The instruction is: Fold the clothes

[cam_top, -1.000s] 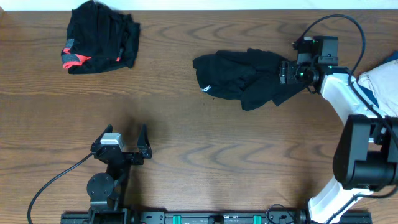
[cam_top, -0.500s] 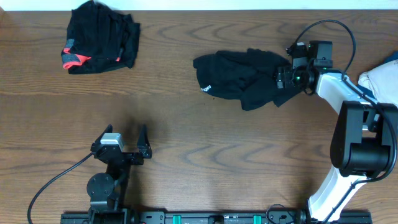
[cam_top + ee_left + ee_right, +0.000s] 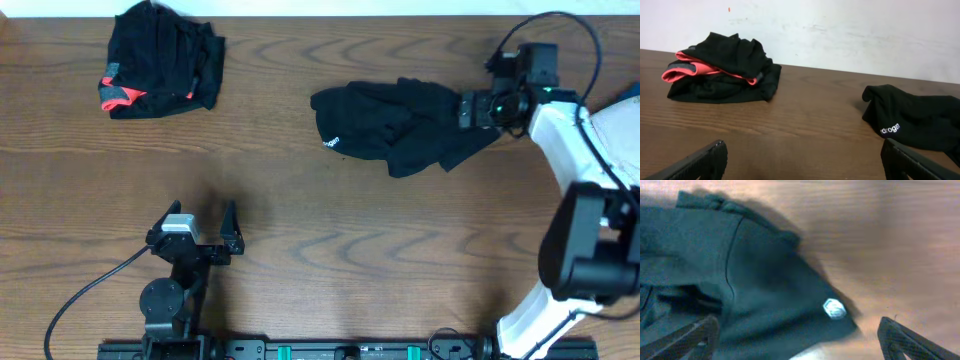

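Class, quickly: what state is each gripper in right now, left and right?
Left gripper: open, holding nothing.
Right gripper: open over the black garment, gripping nothing.

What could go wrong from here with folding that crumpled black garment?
The right claw hangs open at the bunched right edge of the black garment; closing there may pinch several layers and drag the lump rather than spread it. The left claw sits open far off, so a one-armed pull could slide the whole garment.

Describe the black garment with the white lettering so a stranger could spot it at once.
Start at the wooden table and look right of centre, toward the far edge. A crumpled black garment lies spread there. Unlike the pile at the far left, it shows no coral trim and carries small white lettering.
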### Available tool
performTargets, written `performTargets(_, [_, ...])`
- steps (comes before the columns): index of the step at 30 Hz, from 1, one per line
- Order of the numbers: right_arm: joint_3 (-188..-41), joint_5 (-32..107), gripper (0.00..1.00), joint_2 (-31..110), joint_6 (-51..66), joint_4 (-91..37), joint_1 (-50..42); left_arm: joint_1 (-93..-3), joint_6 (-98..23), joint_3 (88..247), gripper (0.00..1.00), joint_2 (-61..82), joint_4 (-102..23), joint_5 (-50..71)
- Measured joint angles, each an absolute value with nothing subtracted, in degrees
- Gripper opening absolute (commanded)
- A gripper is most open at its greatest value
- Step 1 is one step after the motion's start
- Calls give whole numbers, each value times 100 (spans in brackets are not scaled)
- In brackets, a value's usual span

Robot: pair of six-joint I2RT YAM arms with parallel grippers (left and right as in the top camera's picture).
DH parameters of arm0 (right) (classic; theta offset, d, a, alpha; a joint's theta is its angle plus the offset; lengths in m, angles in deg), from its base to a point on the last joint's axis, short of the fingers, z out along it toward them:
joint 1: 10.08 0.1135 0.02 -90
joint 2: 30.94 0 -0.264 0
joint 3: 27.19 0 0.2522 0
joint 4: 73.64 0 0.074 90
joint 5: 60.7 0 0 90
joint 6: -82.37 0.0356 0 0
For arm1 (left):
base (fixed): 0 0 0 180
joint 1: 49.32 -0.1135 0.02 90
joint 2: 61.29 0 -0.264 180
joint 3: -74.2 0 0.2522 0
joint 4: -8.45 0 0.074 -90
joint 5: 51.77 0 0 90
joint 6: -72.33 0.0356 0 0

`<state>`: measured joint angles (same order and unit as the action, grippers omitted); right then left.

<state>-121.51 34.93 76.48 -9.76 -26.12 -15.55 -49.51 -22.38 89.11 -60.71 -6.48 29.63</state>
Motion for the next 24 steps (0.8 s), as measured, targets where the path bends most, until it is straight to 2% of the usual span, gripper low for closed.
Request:
performTargets(8, [-12072,3104,99,7340,-633,-2057,-2091,-4951,-2238,8911,98,-6071,-648,2965])
performTargets(13, [-11672,3541,98,7497,-572,-2341,-2384,-4951,-2238,8911,98,-6071,-648,2965])
performTargets(24, [-11316,4304,92,7611,-528,-2988,-2362,-4951,-2238,8911,98,-6069,-648,2965])
